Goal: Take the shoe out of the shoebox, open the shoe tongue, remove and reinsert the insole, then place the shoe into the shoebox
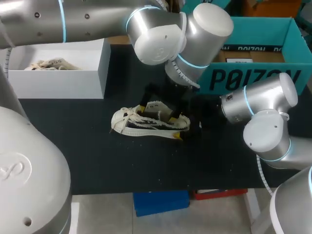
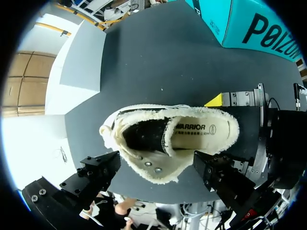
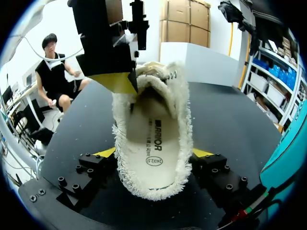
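Observation:
A cream shoe [image 1: 146, 122] with frayed edges stands on the black table mat, toe toward the left. Its printed insole [image 3: 153, 143] lies inside. My right gripper [image 3: 152, 155] holds the heel, a yellow-tipped finger pressed against each side. In the head view the right gripper [image 1: 187, 124] is at the shoe's right end. My left gripper [image 2: 157, 163] hangs open above the shoe's opening [image 2: 144, 136], its black fingers [image 2: 96, 172] spread less wide than the collar is long. One yellow left fingertip [image 3: 117, 81] is beside the lace area.
The teal shoebox [image 1: 253, 78] stands open at the back right, just behind the right arm. A white box [image 1: 102, 68] with a pale bundle [image 1: 48, 64] inside sits at the back left. Bare mat lies in front of the shoe.

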{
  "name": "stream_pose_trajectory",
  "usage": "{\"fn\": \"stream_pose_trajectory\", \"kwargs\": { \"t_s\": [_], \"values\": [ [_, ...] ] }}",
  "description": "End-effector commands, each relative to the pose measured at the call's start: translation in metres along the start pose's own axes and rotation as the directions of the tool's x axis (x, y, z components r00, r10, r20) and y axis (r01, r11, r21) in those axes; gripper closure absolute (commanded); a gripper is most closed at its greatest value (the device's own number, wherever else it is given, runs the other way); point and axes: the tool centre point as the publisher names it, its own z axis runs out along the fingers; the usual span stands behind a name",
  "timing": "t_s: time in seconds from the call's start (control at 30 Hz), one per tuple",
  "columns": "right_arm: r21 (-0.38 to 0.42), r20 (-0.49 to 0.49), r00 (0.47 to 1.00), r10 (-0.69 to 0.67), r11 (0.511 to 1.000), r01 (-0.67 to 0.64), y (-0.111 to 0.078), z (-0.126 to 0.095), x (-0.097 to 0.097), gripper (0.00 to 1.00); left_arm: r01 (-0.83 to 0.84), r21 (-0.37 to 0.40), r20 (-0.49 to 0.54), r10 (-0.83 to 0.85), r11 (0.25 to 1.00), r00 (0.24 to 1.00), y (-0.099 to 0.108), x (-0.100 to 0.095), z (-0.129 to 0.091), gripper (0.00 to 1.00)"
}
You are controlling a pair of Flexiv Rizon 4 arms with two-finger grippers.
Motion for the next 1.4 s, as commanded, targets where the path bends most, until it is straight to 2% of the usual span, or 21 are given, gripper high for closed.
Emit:
{"fn": "stream_pose_trajectory", "kwargs": {
  "t_s": [0.03, 0.57, 0.6, 0.63, 0.73, 0.77, 0.8, 0.9, 0.97, 1.03, 1.07, 1.1, 1.13, 1.17, 1.4],
  "values": [
    [0.001, 0.001, 1.0, 0.001, 1.0, -0.001, -0.001, 0.0, 0.0, 1.0, -0.005, -0.016, 0.046, 0.006, 1.0, 0.999, -0.007, 0.008, 0.011, 0.0],
    [0.001, 0.001, 1.0, 0.001, 1.0, -0.001, -0.001, 0.0, 0.0, 1.0, -0.023, -0.023, 0.104, 0.025, 0.999, 0.994, -0.016, -0.001, 0.027, 0.0],
    [0.001, 0.001, 1.0, 0.001, 1.0, -0.001, -0.001, 0.0, 0.0, 1.0, -0.025, -0.023, 0.106, 0.028, 0.999, 0.994, -0.016, -0.001, 0.028, 0.17],
    [0.001, 0.001, 1.0, 0.001, 1.0, -0.001, -0.001, 0.0, 0.0, 1.0, -0.027, -0.026, 0.108, 0.03, 0.999, 0.994, -0.017, -0.002, 0.03, 0.22],
    [0.001, 0.001, 1.0, 0.001, 1.0, -0.001, -0.001, 0.0, 0.0, 1.0, -0.028, -0.03, 0.113, 0.032, 0.999, 0.993, -0.018, -0.001, 0.032, 0.21],
    [0.001, 0.001, 1.0, 0.001, 1.0, -0.001, -0.001, 0.0, 0.0, 1.0, -0.031, -0.03, 0.117, 0.034, 0.999, 0.993, -0.018, -0.001, 0.032, 0.29],
    [0.001, 0.001, 1.0, 0.001, 1.0, -0.001, -0.001, 0.0, 0.0, 1.0, -0.032, -0.03, 0.118, 0.035, 0.999, 0.992, -0.018, -0.001, 0.032, 0.31],
    [0.001, 0.001, 1.0, 0.001, 1.0, -0.001, -0.001, 0.0, 0.0, 1.0, -0.038, -0.026, 0.12, 0.04, 0.999, 0.992, -0.019, -0.002, 0.033, 0.26],
    [0.001, 0.001, 1.0, 0.001, 1.0, -0.001, -0.001, 0.0, 0.0, 1.0, -0.04, -0.024, 0.121, 0.042, 0.999, 0.992, -0.02, -0.003, 0.032, 0.27],
    [0.001, 0.001, 1.0, 0.001, 1.0, -0.001, -0.001, 0.0, 0.0, 1.0, -0.043, -0.02, 0.127, 0.045, 0.999, 0.991, -0.02, -0.004, 0.032, 0.59],
    [0.001, 0.001, 1.0, 0.001, 1.0, -0.001, -0.001, 0.0, 0.0, 1.0, -0.045, -0.02, 0.129, 0.047, 0.999, 0.99, -0.021, -0.005, 0.032, 0.67],
    [0.001, 0.001, 1.0, 0.001, 1.0, -0.001, -0.001, 0.0, 0.0, 1.0, -0.047, -0.019, 0.131, 0.05, 0.999, 0.99, -0.021, -0.005, 0.032, 0.71],
    [0.001, 0.001, 1.0, 0.001, 1.0, -0.001, -0.001, 0.0, 0.0, 1.0, -0.052, -0.016, 0.133, 0.053, 0.999, 0.99, -0.021, -0.005, 0.032, 0.8],
    [0.001, 0.001, 1.0, 0.001, 1.0, -0.001, -0.001, 0.0, 0.0, 1.0, -0.055, -0.014, 0.133, 0.056, 0.998, 0.989, -0.021, -0.005, 0.032, 1.0],
    [0.001, 0.001, 1.0, 0.001, 1.0, -0.001, -0.001, 0.0, 0.0, 1.0, -0.077, -0.005, 0.14, 0.077, 0.997, 0.987, -0.019, -0.006, 0.033, 1.0]
  ]
}}
